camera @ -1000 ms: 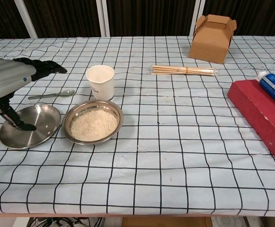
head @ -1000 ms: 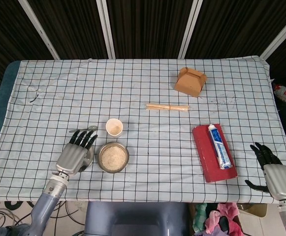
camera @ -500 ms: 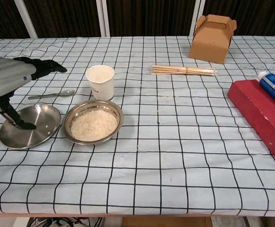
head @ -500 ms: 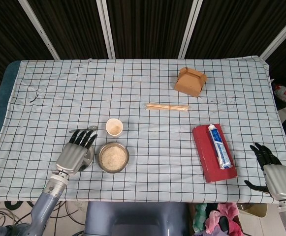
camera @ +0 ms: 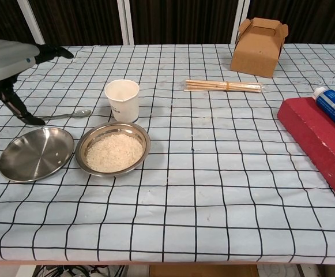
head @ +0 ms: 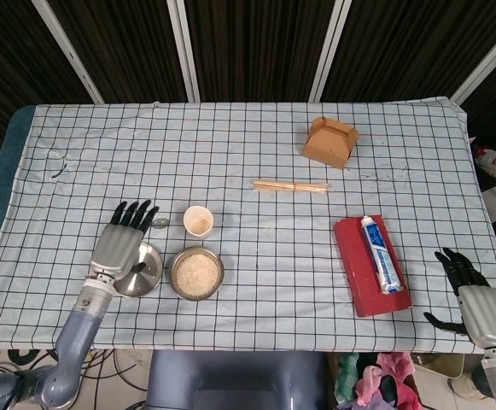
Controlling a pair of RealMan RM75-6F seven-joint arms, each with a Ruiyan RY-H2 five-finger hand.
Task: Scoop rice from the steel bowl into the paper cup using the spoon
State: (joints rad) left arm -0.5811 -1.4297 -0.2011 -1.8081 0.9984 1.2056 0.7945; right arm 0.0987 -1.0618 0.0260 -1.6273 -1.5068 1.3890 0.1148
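Note:
The steel bowl (head: 172, 274) (camera: 146, 141) full of white rice sits near the front left. Just behind it stands the paper cup (head: 198, 221) (camera: 122, 99) with a little rice in it. The spoon (camera: 63, 115) lies flat on the cloth left of the cup; in the head view only its bowl end (head: 160, 224) shows past my fingers. My left hand (head: 121, 243) (camera: 10, 60) hovers above the spoon's handle, fingers stretched out and holding nothing. My right hand (head: 474, 295) hovers open at the table's front right edge, far from the bowl.
A flat steel lid (head: 149, 269) (camera: 36, 154) lies left of the bowl. Further off are a bundle of chopsticks (head: 290, 186) (camera: 223, 86), a brown takeaway box (head: 330, 142) (camera: 259, 39), and a red box (head: 369, 278) (camera: 314, 135) with a toothpaste tube (head: 380, 254) (camera: 331, 103) on it.
My left hand has lifted off the steel lid and moved away from me, so it is now over the spoon. The right hand has not moved.

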